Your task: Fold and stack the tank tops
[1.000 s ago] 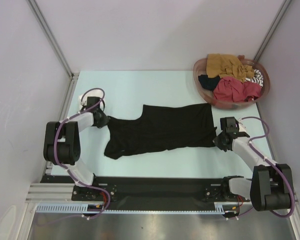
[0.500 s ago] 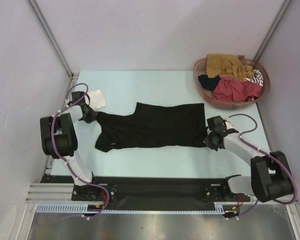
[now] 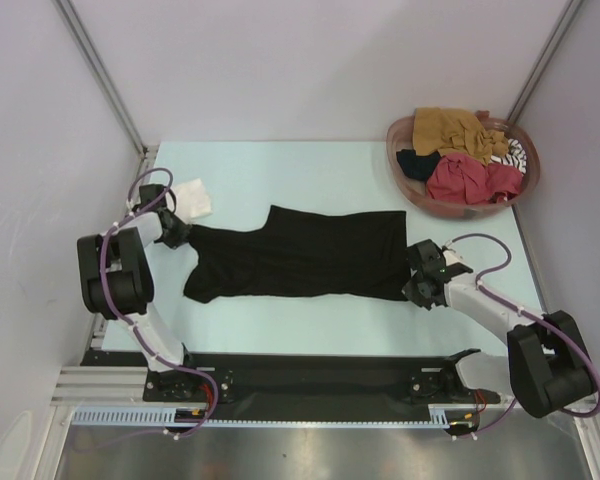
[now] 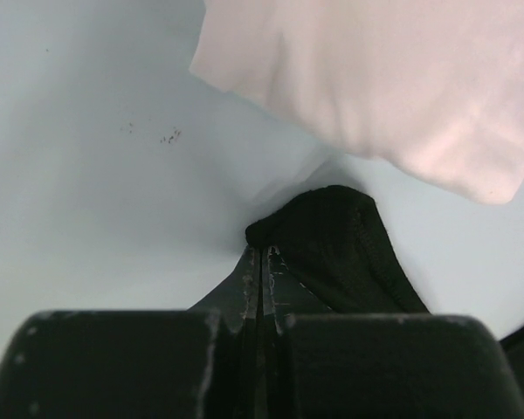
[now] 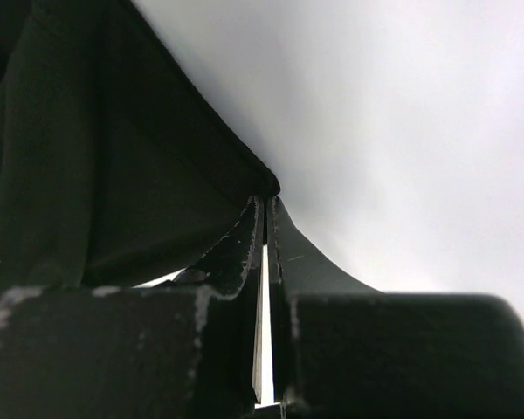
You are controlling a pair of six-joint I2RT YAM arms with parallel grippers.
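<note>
Black tank top [image 3: 300, 255] held at both ends
It lies spread sideways, lightly wrinkled; left gripper [image 3: 183, 233] pinches a strap, right gripper [image 3: 416, 280] pinches the hem edge.

Left arm [image 3: 112, 272], right arm [image 3: 492, 312]: black joint housings, light-grey links, purple cable [image 3: 476, 237] looped outside. Left gripper [image 4: 260, 262], right gripper [image 5: 266, 214]: black, edges scuffed pale.
</note>
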